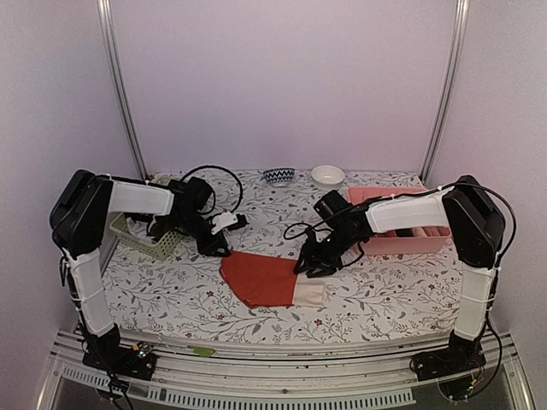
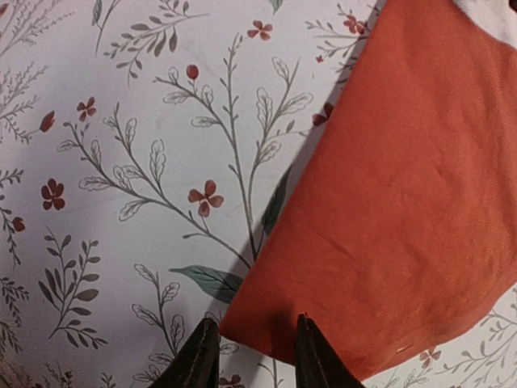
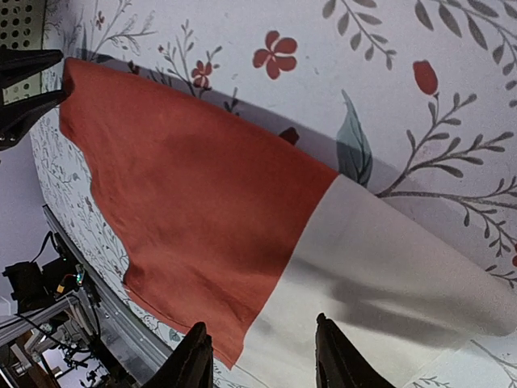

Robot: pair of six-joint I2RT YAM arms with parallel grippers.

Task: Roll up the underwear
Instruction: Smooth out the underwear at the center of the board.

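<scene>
The red-orange underwear (image 1: 267,278) lies flat on the flowered tablecloth near the front middle, its cream-white part (image 1: 311,293) at the right end. My left gripper (image 1: 219,244) hovers at the cloth's far left corner. In the left wrist view that corner of the underwear (image 2: 404,202) lies between the parted fingers of the left gripper (image 2: 254,346), which is open. My right gripper (image 1: 313,263) stands over the far right edge. Seen from the right wrist, the right gripper (image 3: 262,356) is open above the seam where the red underwear (image 3: 186,186) meets the cream part (image 3: 388,267).
A pale green perforated basket (image 1: 159,242) sits behind the left gripper. A pink tray (image 1: 408,232) stands at the right behind the right arm. Two small bowls (image 1: 279,176) (image 1: 327,176) rest at the back edge. Black cables trail near both wrists.
</scene>
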